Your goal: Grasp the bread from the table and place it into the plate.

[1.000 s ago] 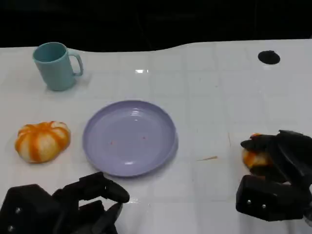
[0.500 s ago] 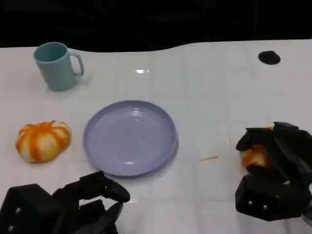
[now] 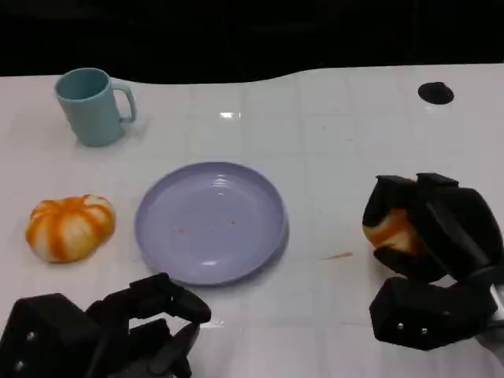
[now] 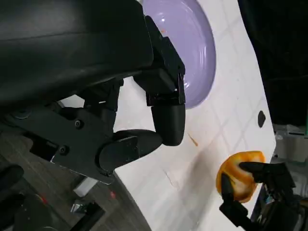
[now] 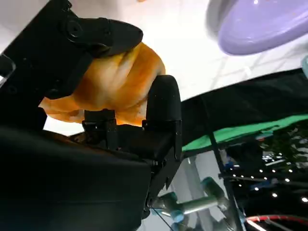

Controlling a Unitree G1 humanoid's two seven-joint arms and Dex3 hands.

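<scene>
Our right robot hand grips the bread, apparently raised off the table, right of the plate; our left robot hand rests empty, fingers curled. Next we carry it over the plate and release.

Lavender plate with small reddish specks, teal mug, orange bread with white stripes, glossy orange-and-cream bread in black right hand, black left hand, white bench with faint grid lines
</scene>
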